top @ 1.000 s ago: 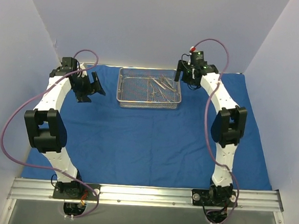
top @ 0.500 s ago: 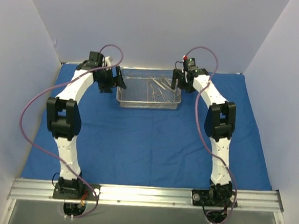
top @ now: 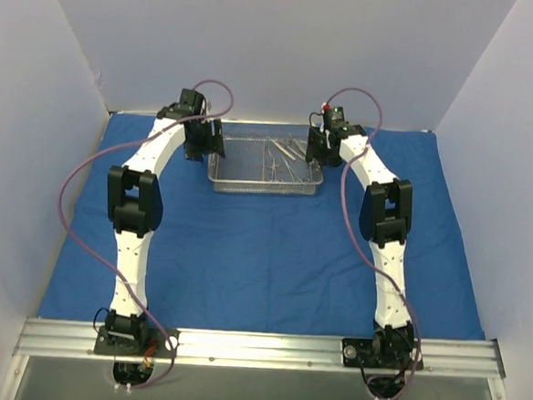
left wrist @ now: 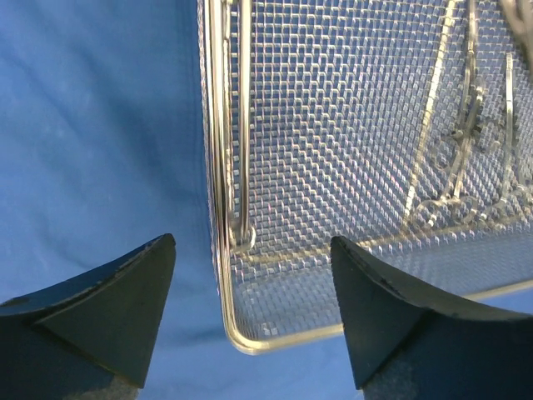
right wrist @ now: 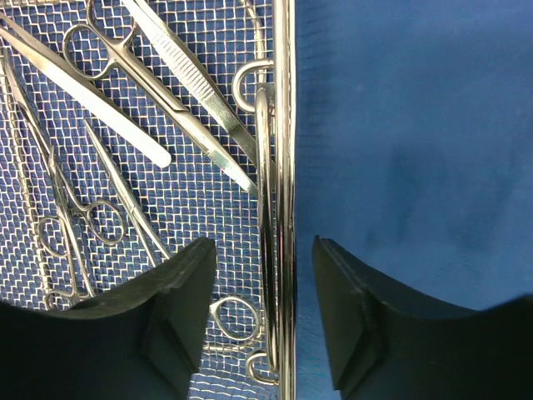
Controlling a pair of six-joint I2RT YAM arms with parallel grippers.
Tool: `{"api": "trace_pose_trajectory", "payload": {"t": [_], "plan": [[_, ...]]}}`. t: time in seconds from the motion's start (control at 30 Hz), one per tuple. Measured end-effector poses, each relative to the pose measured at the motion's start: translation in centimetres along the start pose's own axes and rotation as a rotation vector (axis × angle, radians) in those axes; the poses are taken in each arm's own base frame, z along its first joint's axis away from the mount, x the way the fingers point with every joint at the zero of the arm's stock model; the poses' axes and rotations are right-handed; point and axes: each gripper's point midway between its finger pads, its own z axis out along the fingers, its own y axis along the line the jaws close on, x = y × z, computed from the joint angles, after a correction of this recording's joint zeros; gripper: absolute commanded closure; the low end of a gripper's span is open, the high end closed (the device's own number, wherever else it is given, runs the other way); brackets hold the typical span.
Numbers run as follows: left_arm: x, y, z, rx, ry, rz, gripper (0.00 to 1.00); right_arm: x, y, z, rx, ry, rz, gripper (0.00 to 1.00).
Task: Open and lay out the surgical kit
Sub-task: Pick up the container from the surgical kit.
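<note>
Sitting far-centre on the blue wrap (top: 263, 255), the mesh tray (top: 266, 185) held steel instruments (right wrist: 92, 104). L fingers (left wrist: 117, 308) & R fingers (right wrist: 366, 325) straddled its end rims, both pairs apart, gripping nothing.

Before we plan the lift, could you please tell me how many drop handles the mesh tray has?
2. The left handle hangs just inside the mesh tray's left end wall. The right handle hangs just inside its right end wall. No others show.
</note>
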Motion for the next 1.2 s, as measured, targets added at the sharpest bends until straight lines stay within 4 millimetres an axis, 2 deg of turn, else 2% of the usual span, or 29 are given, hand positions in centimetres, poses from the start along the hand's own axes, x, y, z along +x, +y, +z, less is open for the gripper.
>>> {"api": "trace_pose_trajectory", "payload": {"t": [0.03, 0.07, 0.1, 0.2, 0.23, 0.3, 0.37, 0.63, 0.77, 0.83, 0.93, 1.07, 1.2], "plan": [[0.0, 0.0, 0.3, -0.008, 0.000, 0.005, 0.27, -0.2, 0.1, 0.1, -0.003, -0.004, 0.001, 0.55], [0.0, 0.0, 0.7, -0.014, 0.004, 0.012, 0.33, -0.1, 0.1, 0.2, -0.004, -0.002, 0.001, 0.65], [0.2, -0.1, 1.0, -0.018, 0.010, 0.017, 0.45, -0.2, 0.2, 0.2, -0.006, -0.003, 0.000, 0.69], [0.8, 0.3, 2.1, -0.038, 0.032, 0.029, 0.58, -0.3, -0.1, 0.3, -0.001, -0.002, 0.007, 0.74], [0.9, 0.5, 2.3, -0.045, 0.037, 0.034, 0.65, -0.3, -0.2, 0.3, -0.001, 0.000, 0.010, 0.75], [0.9, 0.7, 2.6, -0.047, 0.047, 0.037, 0.74, -0.5, -0.4, 0.4, -0.002, -0.001, 0.015, 0.83], [0.6, 0.6, 2.6, -0.042, 0.041, 0.039, 0.97, -0.5, -0.5, 0.4, -0.002, 0.004, 0.008, 1.00], [0.0, 0.0, 2.5, -0.005, 0.031, 0.020, 0.98, -0.3, -0.8, 0.1, 0.022, 0.023, -0.008, 1.00], [-0.4, -0.6, 1.6, 0.008, 0.017, 0.027, 0.98, -0.1, -1.1, -0.6, 0.043, 0.026, 0.005, 1.00], [-0.6, -1.2, 0.4, 0.019, 0.006, 0.041, 0.98, 0.6, -1.3, -1.8, 0.051, 0.045, 0.021, 1.00], [-0.7, -2.5, -1.8, 0.042, -0.007, 0.067, 0.98, 1.3, -1.6, -5.0, 0.068, 0.053, 0.044, 1.00], [-0.6, -5.4, -4.5, 0.105, -0.029, 0.117, 0.98, 1.7, -2.8, -11.0, 0.112, 0.013, 0.080, 1.00], [0.8, -9.7, -6.0, 0.191, -0.026, 0.179, 0.98, 2.4, -5.4, -17.0, 0.187, -0.035, 0.117, 1.00]]}}
